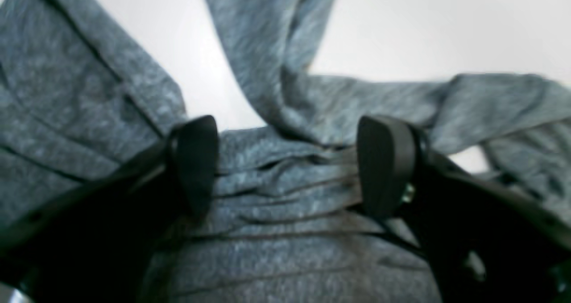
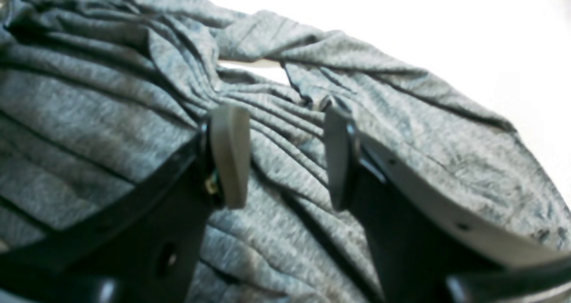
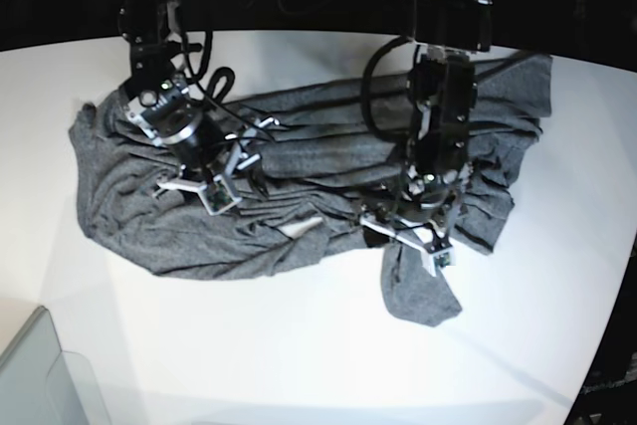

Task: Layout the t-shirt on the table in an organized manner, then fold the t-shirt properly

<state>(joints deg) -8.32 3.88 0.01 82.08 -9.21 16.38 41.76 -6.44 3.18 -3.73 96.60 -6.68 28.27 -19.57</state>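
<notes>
The dark heather-grey knit t-shirt [image 3: 299, 181] lies bunched across the middle of the large glossy white table [image 3: 299, 355], stretched from side to side in the base view. Over its left half sits the right gripper [image 3: 231, 178], fingers astride a ridge of folds. Over its right half hangs the left gripper [image 3: 413, 236], with a flap of cloth trailing toward the near edge below it. A translucent grey bin corner [image 3: 35, 375] sits at the near left.
</notes>
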